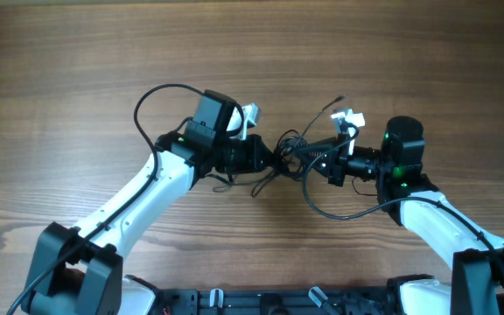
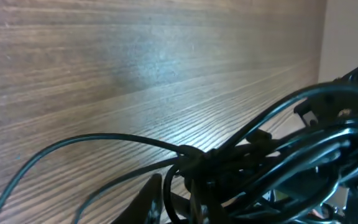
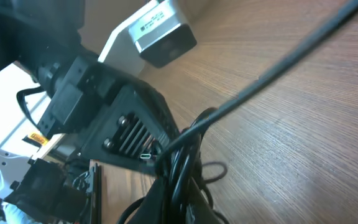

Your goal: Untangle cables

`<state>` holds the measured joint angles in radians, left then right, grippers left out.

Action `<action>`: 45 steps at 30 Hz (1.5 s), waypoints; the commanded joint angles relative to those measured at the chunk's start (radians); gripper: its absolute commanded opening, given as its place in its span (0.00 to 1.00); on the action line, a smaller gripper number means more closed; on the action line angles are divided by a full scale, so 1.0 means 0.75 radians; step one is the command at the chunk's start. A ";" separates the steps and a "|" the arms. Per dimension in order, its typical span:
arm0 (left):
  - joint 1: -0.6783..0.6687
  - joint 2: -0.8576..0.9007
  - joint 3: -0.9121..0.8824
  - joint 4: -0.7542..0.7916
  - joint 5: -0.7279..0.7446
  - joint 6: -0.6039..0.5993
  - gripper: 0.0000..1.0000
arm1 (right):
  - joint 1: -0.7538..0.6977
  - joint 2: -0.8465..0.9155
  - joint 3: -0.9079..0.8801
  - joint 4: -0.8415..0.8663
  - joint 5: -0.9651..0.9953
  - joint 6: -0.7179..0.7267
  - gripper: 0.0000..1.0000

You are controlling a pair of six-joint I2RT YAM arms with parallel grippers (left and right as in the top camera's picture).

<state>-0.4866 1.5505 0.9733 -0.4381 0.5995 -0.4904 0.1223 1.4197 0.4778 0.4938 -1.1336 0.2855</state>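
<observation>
Two robot hands are meeting in the middle of a brown wooden table [image 1: 77,70]. The thin black cables [image 1: 289,147] are sitting right between them, bunched up in one small messy knot. The knot is hanging well above the wood.

The left gripper [image 1: 268,157] is pointing at the knot from the left side, and its tip is touching the wires. In the left wrist view one dark finger [image 2: 146,200] is showing at the bottom, just beside the tight part of the knot [image 2: 194,163]. The other finger is hiding behind the wires, so I cannot tell if this gripper is pinching them or only sitting close around them.

The right gripper [image 1: 320,164] is pointing at the knot from the right side. Its two fingers are pressed all the way together. In the right wrist view the wires [image 3: 185,140] are running straight down into those closed fingertips [image 3: 166,205], so it is holding on to the cables.

Some loose bits are sticking out of the knot. One thin end [image 1: 335,103] is poking up and away past the right gripper. Another thin end [image 1: 258,186] is trailing down onto the table below the left gripper.

A thicker black cord [image 1: 147,101] is looping over the white left arm [image 1: 147,188], apart from the knot.
</observation>
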 commanded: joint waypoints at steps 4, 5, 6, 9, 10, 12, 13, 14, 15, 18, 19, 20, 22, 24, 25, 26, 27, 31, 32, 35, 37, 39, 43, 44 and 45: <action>-0.117 0.093 0.001 -0.002 0.025 0.020 0.04 | -0.002 -0.005 0.009 0.018 -0.021 -0.017 0.05; -0.121 0.133 0.001 -0.010 0.027 0.020 0.04 | -0.002 -0.005 0.009 0.039 -0.017 0.000 0.04; -0.123 0.162 0.001 -0.019 0.027 0.020 0.04 | -0.002 -0.005 0.009 0.077 0.001 0.042 0.04; -0.122 0.214 0.002 -0.128 0.026 0.123 0.04 | -0.002 -0.005 0.009 0.346 0.300 0.286 0.04; -0.116 0.214 0.002 -0.166 0.025 0.163 0.04 | -0.002 -0.005 0.009 0.387 0.409 0.338 0.04; -0.073 0.214 0.002 -0.236 -0.001 0.196 0.04 | -0.003 -0.005 0.009 0.414 0.601 0.393 0.04; -0.040 0.214 0.002 -0.268 -0.020 0.196 0.04 | -0.003 -0.005 0.009 0.413 0.651 0.393 0.04; 0.008 0.214 0.002 -0.306 -0.052 0.196 0.04 | -0.003 -0.005 0.009 0.414 0.695 0.392 0.04; 0.061 0.213 0.002 -0.346 -0.086 0.196 0.04 | -0.005 -0.005 0.009 0.414 0.734 0.392 0.04; 0.248 0.207 0.002 -0.426 -0.109 0.196 0.04 | -0.058 -0.005 0.009 0.414 0.784 0.392 0.04; 0.339 0.200 0.002 -0.455 -0.108 0.195 0.04 | -0.100 -0.005 0.009 0.413 0.784 0.393 0.04; 0.397 0.194 0.002 -0.469 -0.106 0.195 0.04 | -0.131 -0.005 0.009 0.413 0.783 0.393 0.04; 0.487 0.177 0.002 -0.470 -0.035 0.195 0.04 | -0.185 -0.005 0.009 0.408 0.783 0.393 0.04; 0.529 0.145 0.002 -0.470 -0.017 0.189 0.04 | -0.219 -0.005 0.009 0.408 0.784 0.392 0.05; 0.542 0.112 0.006 -0.469 -0.018 0.184 0.04 | -0.232 -0.005 0.009 0.408 0.789 0.392 0.07; 0.545 0.080 0.015 -0.469 -0.019 0.185 0.04 | -0.248 -0.005 0.009 0.407 0.811 0.391 0.07; 0.551 0.046 0.033 -0.470 -0.024 0.185 0.04 | -0.269 -0.005 0.009 0.405 0.845 0.391 0.07; 0.654 -0.184 0.113 -0.475 -0.163 0.172 0.04 | -0.443 -0.005 0.009 0.363 0.873 0.533 0.06; 0.694 -0.258 0.125 -0.474 -0.231 0.132 0.04 | -0.478 -0.005 0.009 0.327 0.873 0.580 0.06; 0.770 -0.458 0.125 -0.413 -0.341 0.004 0.10 | -0.485 -0.005 0.009 0.267 0.725 0.640 0.08; 0.734 -0.515 0.125 -0.362 -0.336 0.004 0.41 | -0.419 -0.005 0.009 0.267 0.572 0.633 0.11; 0.661 -0.511 0.125 -0.338 -0.283 0.006 0.59 | -0.304 -0.004 0.009 0.291 0.390 0.597 0.16; 0.435 -0.459 0.125 -0.262 -0.235 0.073 0.82 | -0.090 -0.004 0.009 0.598 0.130 0.387 0.12; 0.362 -0.443 0.125 -0.242 -0.182 0.150 0.83 | -0.085 -0.004 0.009 0.636 0.133 0.390 0.13; 0.302 -0.431 0.125 -0.237 -0.145 0.224 0.84 | -0.085 -0.004 0.009 0.649 0.132 0.392 0.12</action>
<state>-0.1600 1.2011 1.0588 -0.6346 0.4068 -0.4568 0.0555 1.4204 0.4702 0.9459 -0.9653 0.6216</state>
